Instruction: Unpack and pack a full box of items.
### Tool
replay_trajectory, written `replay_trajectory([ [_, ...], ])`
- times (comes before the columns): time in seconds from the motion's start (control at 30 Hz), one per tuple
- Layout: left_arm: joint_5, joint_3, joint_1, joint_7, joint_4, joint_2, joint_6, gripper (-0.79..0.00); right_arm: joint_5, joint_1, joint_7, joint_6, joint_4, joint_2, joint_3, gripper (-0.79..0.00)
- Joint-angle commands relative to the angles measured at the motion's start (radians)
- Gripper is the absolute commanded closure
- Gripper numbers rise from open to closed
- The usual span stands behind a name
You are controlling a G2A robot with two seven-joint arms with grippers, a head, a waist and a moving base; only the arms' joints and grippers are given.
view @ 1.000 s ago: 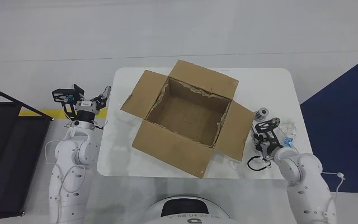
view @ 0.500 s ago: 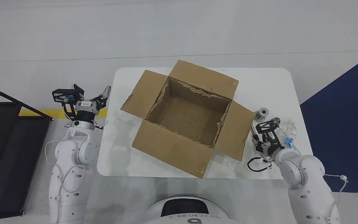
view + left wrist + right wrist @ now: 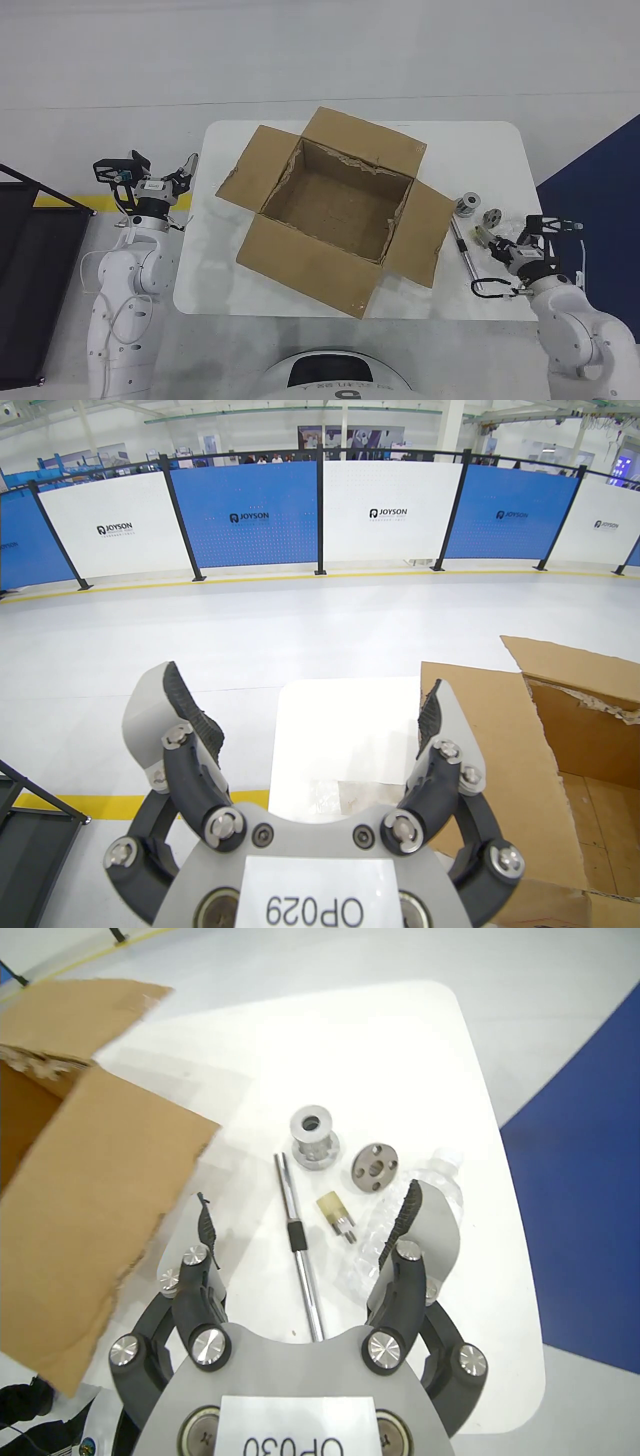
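The cardboard box point(image 3: 340, 205) is plain brown and the table point(image 3: 470, 150) white. The toothed pulley point(image 3: 314, 1138) and flange disc point(image 3: 375, 1167) are dull silver-grey. The rod point(image 3: 297, 1235) is bright silver with a black collar. The small connector point(image 3: 331, 1206) is pale yellow, the plastic bottle point(image 3: 445, 1167) clear. The floor point(image 3: 300, 50) is pale grey with a blue patch.

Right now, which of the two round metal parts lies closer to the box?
The spool-shaped toothed pulley; the flat disc with small holes lies farther out, beside the bottle.
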Motion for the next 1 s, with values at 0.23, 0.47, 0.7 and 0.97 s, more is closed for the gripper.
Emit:
replay_trajectory([
  [0.23, 0.0, 0.0, 0.0, 0.0, 0.0, 0.0, 0.0, -0.785, -0.257, 0.149, 0.172, -0.005, -0.029, 0.008, -0.224, -0.594],
  [0.47, 0.0, 0.0, 0.0, 0.0, 0.0, 0.0, 0.0, -0.785, -0.416, 0.346, 0.33, 0.015, 0.031, 0.007, -0.409, -0.585],
  [0.7, 0.0, 0.0, 0.0, 0.0, 0.0, 0.0, 0.0, -0.785, -0.475, 0.513, 0.415, 0.012, 0.092, -0.002, -0.546, -0.64],
  [0.97, 0.0, 0.0, 0.0, 0.0, 0.0, 0.0, 0.0, -0.785, -0.502, 0.631, 0.468, 0.024, 0.14, -0.014, -0.655, -0.628],
])
